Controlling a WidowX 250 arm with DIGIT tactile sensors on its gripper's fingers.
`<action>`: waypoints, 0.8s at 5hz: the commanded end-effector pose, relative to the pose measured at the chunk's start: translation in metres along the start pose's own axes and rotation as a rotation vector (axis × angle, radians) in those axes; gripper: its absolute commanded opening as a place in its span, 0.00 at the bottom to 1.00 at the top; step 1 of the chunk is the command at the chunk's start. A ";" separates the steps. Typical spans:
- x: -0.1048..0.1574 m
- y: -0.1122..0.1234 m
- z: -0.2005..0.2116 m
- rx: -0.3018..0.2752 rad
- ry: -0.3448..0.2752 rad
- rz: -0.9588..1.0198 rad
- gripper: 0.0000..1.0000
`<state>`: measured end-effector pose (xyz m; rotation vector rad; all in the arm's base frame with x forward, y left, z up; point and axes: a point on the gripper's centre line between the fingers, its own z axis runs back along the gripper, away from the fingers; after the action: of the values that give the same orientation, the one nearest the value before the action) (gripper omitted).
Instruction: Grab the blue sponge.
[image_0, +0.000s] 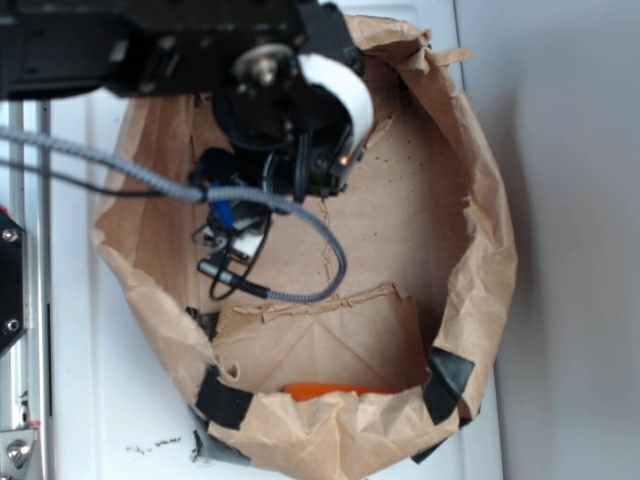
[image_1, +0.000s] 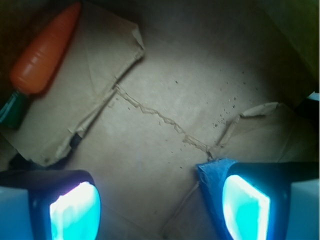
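My gripper (image_1: 155, 200) hangs open inside a brown paper bag, its two fingers wide apart and their pads glowing cyan. Only bare paper floor lies between them. A strip of bright blue, textured material, which looks like the blue sponge (image_1: 212, 180), shows along the inner edge of the right finger (image_1: 247, 205). The finger hides most of it, and I cannot tell whether they touch. In the exterior view the gripper (image_0: 285, 140) reaches down into the bag from the upper left, and a small blue patch (image_0: 222, 215) shows beneath it.
An orange toy carrot (image_1: 45, 50) with a green stem lies at the upper left, also seen as an orange sliver (image_0: 335, 390) by the bag's near wall. The crumpled bag walls (image_0: 480, 230) ring the space. A torn paper flap (image_1: 105, 65) and a grey cable (image_0: 320, 240) lie inside.
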<state>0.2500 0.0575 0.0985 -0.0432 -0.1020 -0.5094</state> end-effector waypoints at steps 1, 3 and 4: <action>-0.015 0.022 -0.016 0.052 0.039 -0.043 1.00; -0.023 0.036 -0.069 -0.009 0.063 -0.044 1.00; -0.026 0.027 -0.098 -0.063 0.017 -0.008 1.00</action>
<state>0.2596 0.0916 0.0112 -0.0671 -0.1067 -0.5052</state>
